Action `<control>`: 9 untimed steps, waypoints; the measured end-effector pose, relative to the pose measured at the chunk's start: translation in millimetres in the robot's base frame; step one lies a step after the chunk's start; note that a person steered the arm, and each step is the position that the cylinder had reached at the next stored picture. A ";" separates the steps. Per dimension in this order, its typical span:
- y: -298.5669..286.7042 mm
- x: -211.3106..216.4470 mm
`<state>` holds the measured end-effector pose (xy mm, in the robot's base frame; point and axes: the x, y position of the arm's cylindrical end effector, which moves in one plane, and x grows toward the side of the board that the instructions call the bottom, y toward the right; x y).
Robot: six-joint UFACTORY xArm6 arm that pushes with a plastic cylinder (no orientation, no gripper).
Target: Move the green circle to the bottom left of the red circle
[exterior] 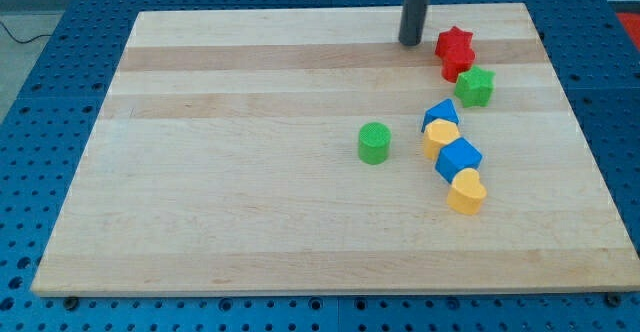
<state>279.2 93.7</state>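
The green circle stands on the wooden board, a little right of the middle. The red circle is at the upper right, just below a red star in the picture and touching it. My tip rests on the board just left of the red star, far above the green circle and slightly to its right. It touches no block.
A green star sits just below and right of the red circle. Below it runs a chain of touching blocks: a blue block, a yellow block, a blue cube and a yellow heart.
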 end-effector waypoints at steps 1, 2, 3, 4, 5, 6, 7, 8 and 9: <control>-48.0 44.7; -95.2 103.3; -129.4 151.2; -138.7 195.7; -122.0 218.5; -89.0 218.5; -70.6 217.6; -67.8 219.8; -67.8 197.8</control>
<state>477.0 25.9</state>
